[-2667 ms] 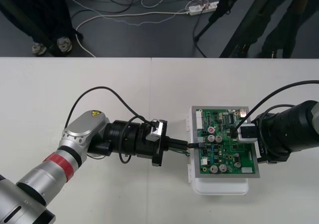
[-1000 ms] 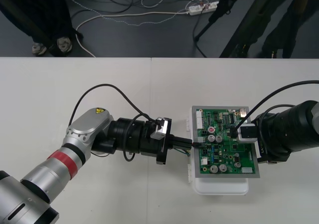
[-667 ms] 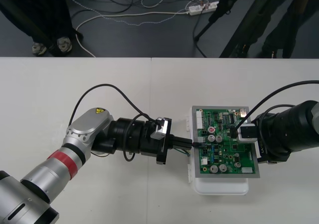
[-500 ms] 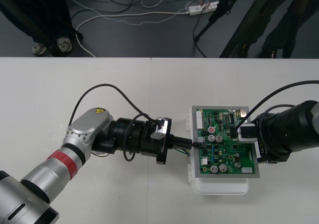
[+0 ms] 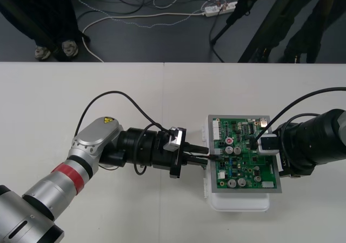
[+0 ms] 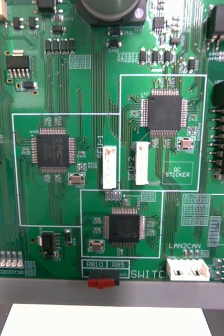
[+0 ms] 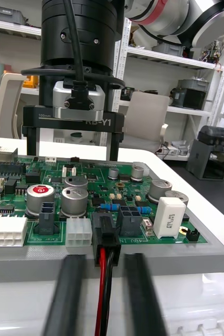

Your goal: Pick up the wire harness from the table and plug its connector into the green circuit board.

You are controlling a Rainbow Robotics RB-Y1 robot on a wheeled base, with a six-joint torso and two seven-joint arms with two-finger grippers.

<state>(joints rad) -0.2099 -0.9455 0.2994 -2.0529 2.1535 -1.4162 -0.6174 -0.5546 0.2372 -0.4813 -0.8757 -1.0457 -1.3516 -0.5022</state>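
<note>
Your left arm (image 5: 86, 151) comes in from the near left and lies low and almost level over the bench (image 5: 135, 92). Its red ring (image 5: 67, 175) sits on the near link and its wrist points right. The left tool (image 5: 205, 153) is at mid-bench. Its two black fingers (image 7: 67, 294) run side by side, parted a little with a narrow gap between them. Your right arm (image 5: 316, 143) enters from the right edge with its wrist turned downward. The right tool (image 5: 255, 141) hangs upright, and its thin fingers (image 7: 112, 147) stand well apart, pointing down.
</note>
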